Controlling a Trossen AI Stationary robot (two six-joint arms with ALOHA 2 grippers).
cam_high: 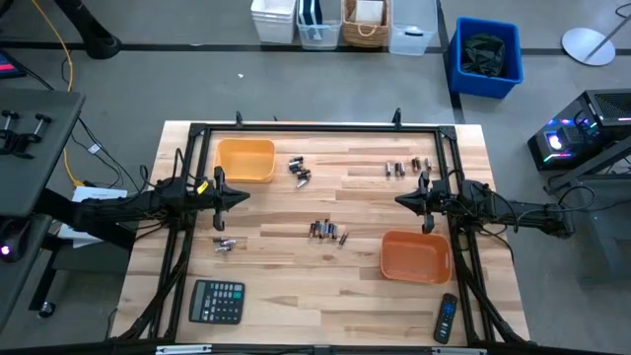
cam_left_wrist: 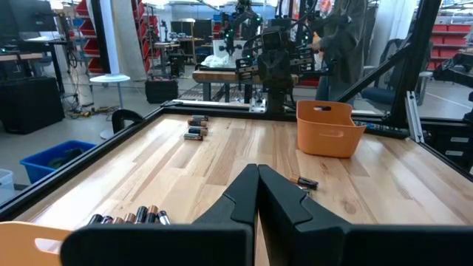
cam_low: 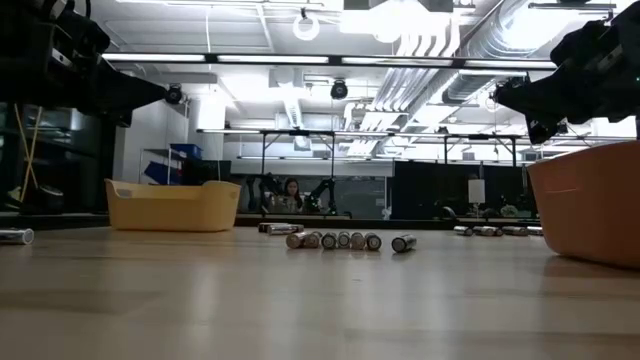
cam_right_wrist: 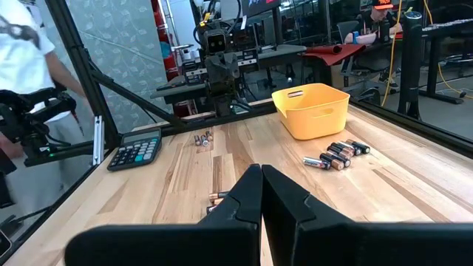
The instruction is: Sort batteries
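Note:
Small dark and silvery batteries lie on their sides on the wooden table in four loose groups: near the yellow bin [cam_high: 300,170], at the far right [cam_high: 404,167], in the middle [cam_high: 326,231] and near the left frame rail [cam_high: 224,244]. The low view shows the middle row of batteries [cam_low: 340,240]. My left gripper [cam_high: 242,197] hovers shut above the table, just on the near side of the yellow bin [cam_high: 246,160]. My right gripper [cam_high: 399,200] hovers shut on the far side of the orange bin [cam_high: 415,255]. Both point toward the table's middle, and both wrist views show the fingertips meeting [cam_left_wrist: 257,177] [cam_right_wrist: 261,177].
A black calculator [cam_high: 217,301] lies near the left near corner and a black remote [cam_high: 447,318] near the right near corner. A black frame [cam_high: 315,127] runs around the table. People and other equipment show in the room beyond.

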